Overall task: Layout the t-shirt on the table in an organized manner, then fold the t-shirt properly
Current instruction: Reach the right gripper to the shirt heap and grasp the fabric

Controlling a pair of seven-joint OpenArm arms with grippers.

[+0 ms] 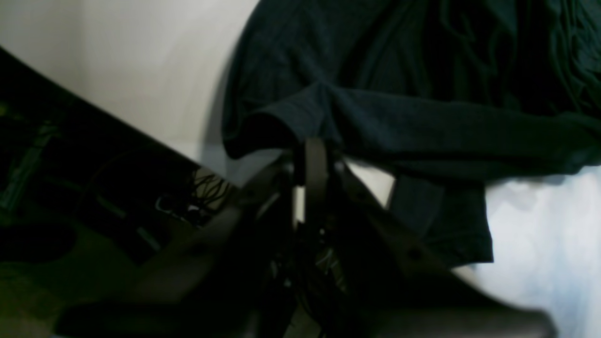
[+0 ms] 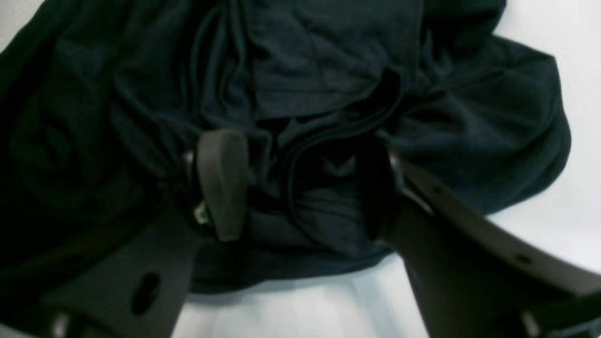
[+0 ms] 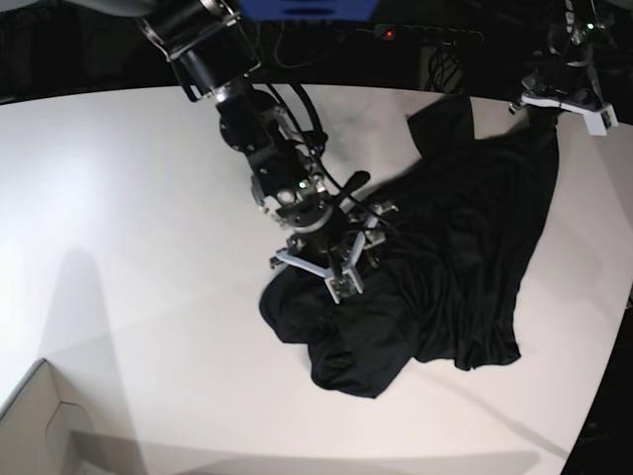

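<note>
Left wrist view: the left gripper (image 1: 313,162) pinches the t-shirt (image 1: 399,94) by an edge, floor clutter behind it. Right wrist view: the right gripper (image 2: 300,188) is spread over bunched cloth. Base view: a cardboard box (image 3: 40,426) sits on the white table (image 3: 119,198).

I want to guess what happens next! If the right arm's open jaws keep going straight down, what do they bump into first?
Most likely the bunched folds of the t-shirt right under the right gripper; the table lies beneath the cloth.
</note>
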